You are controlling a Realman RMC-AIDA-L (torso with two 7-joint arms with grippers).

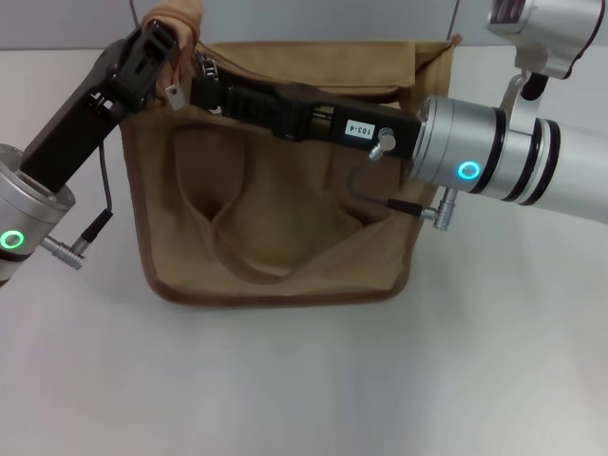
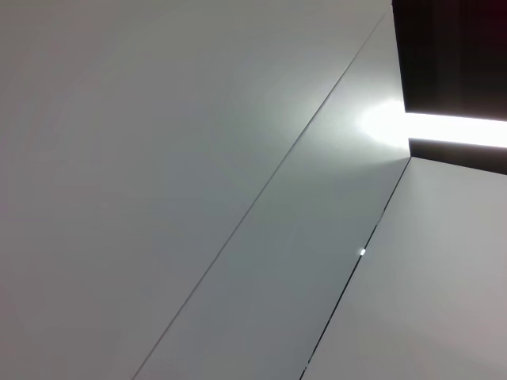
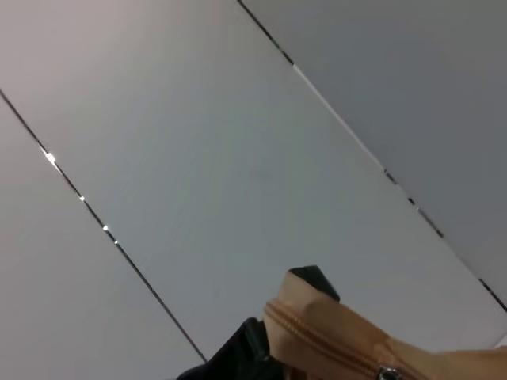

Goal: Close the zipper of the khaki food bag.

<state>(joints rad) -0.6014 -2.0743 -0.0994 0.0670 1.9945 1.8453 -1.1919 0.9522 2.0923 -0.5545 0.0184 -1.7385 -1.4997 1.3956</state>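
Khaki food bag [image 1: 275, 237]: soft, limp canvas, upright on table [image 1: 285, 380]. Zipper [image 3: 333, 342] along top edge; best taken at small metal pull. Left gripper [image 1: 169, 43] at top-left corner, right gripper [image 1: 211, 90] alongside; left jaws shut, right jaw state cannot be told.

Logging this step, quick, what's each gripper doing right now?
Left gripper: pinching the khaki food bag's top left corner.
Right gripper: at the bag's top; grip cannot be told.

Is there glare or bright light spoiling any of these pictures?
Left wrist view: a bright light strip flares white over plain panels. Right wrist view: even light, with the khaki food bag at the picture's edge. Head view: soft, even light and faint shadows beside the bag.
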